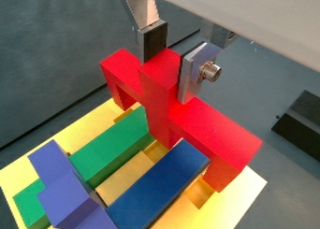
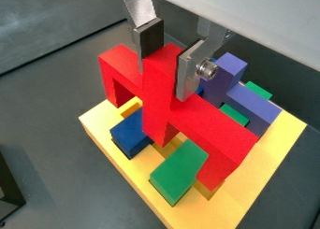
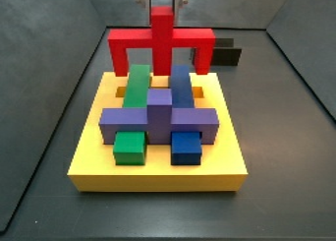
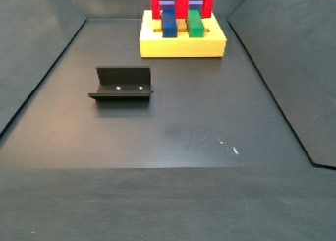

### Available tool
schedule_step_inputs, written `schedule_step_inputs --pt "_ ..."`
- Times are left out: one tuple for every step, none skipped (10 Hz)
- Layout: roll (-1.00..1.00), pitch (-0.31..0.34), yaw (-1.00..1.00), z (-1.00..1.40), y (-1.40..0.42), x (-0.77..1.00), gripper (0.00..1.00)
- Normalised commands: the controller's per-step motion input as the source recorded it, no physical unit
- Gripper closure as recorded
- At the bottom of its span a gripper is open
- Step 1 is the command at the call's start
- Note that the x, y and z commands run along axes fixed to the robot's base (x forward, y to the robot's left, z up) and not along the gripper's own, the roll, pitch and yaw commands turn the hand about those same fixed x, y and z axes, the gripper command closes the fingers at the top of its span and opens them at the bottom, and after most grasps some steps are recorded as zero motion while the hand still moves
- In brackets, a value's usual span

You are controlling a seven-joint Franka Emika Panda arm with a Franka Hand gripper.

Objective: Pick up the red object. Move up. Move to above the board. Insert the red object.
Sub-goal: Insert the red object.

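Observation:
The gripper (image 1: 175,57) is shut on the central stem of the red object (image 1: 207,130), one finger on each side; both wrist views show this grip (image 2: 170,55). The red object (image 3: 160,43) hangs upright over the far end of the yellow board (image 3: 157,171), straddling the long green block (image 3: 137,88) and the long blue block (image 3: 182,88). Its two legs hang above the board's top. In a side view only the gripper's fingertips (image 3: 161,1) show at the upper edge.
A purple cross-shaped block (image 3: 160,117) lies across the board's middle, with the near ends of the long green and blue blocks (image 3: 187,147) in front. The dark fixture (image 4: 122,85) stands on the grey floor away from the board (image 4: 184,48). Dark walls enclose the floor.

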Motion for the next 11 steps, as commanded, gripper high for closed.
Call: schedule_step_inputs --pt "0.00 -0.004 0.00 -0.18 -0.04 0.03 1.00" --pt "-0.01 0.000 0.00 -0.19 0.00 0.04 1.00" --pt "0.00 0.000 0.00 -0.18 0.00 0.01 1.00" --pt "0.00 0.000 0.00 -0.18 -0.01 0.00 1.00" --pt "-0.01 -0.003 0.00 -0.19 -0.02 0.00 1.00" --pt "-0.01 -0.001 0.00 -0.19 0.00 0.00 1.00" --pt "-0.02 -0.006 0.00 -0.14 -0.06 0.08 1.00" --pt "-0.07 -0.050 0.00 -0.15 -0.07 0.11 1.00" --pt "-0.12 -0.061 0.00 -0.11 -0.13 0.16 1.00" --pt "-0.11 -0.079 0.00 -0.17 -0.10 0.05 1.00" --pt "-0.10 -0.081 -0.02 -0.23 0.00 0.00 1.00"
